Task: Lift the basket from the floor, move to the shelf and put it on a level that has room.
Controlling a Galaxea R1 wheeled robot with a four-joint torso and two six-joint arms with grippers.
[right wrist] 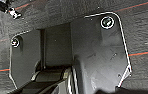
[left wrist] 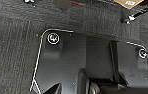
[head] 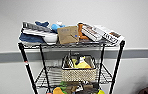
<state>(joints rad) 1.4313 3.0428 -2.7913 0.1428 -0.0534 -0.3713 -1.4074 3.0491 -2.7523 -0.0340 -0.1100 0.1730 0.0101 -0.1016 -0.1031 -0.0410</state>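
Though both arms hang over the floor (left wrist: 12, 50) and I can't tell either pincer's state, look across the shelf (head: 27, 66): the basket (head: 78, 68) sits on the second level (head: 46, 76). Placement looks done, nothing obviously left.

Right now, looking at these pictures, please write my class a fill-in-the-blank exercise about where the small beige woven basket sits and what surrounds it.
1. The small beige woven basket rests on the tall black-posted wire rack's ____ tier from the top.
2. The items inside the basket are mostly ____ in colour.
3. The brown cardboard box lies on the ____ tier.
4. Under both wrist cameras, the floor is dark grey ____.

Missing words: second; yellow; top; carpet
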